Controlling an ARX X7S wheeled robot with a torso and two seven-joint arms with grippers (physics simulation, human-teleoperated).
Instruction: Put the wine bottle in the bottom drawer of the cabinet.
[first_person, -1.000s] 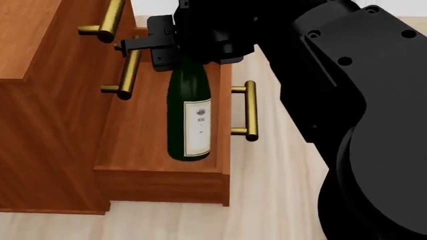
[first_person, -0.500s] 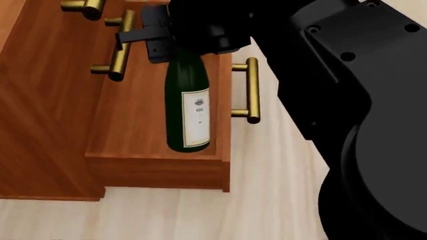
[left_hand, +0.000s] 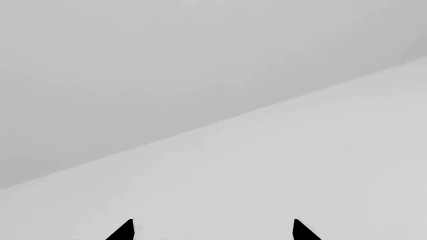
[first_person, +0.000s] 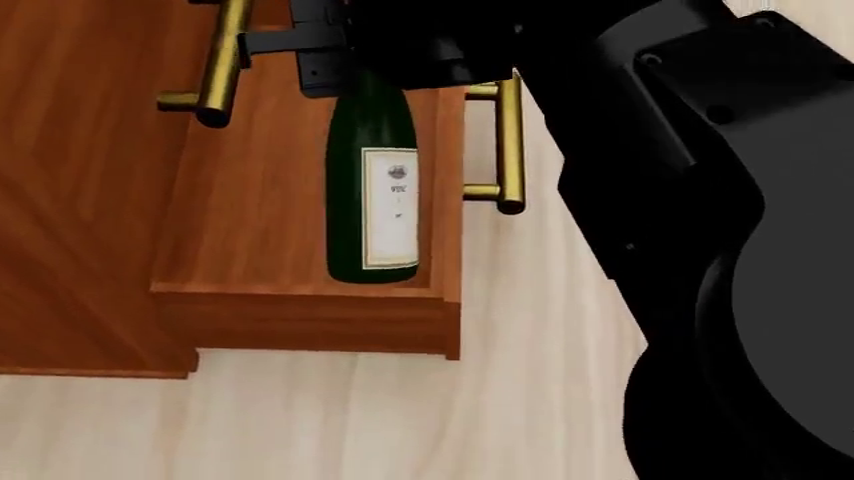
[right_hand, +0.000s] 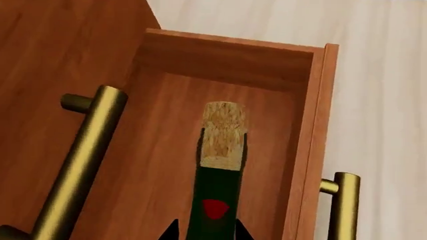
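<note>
One wine bottle (first_person: 372, 190) hangs over the open bottom drawer (first_person: 254, 230) of the cabinet (first_person: 74, 200).
Right gripper (right_hand: 205, 231) fingers clasp its neck below the cork; left gripper (left_hand: 212, 231) fingers are spread apart, grasping nothing, facing a blank grey surface.

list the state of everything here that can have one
wine bottle: corked, over the open drawer, held at the neck
bottom drawer: pulled open
right gripper: shut on the bottle neck
left gripper: open, holding nothing
upper drawer handle: its drawer looks shut
</note>
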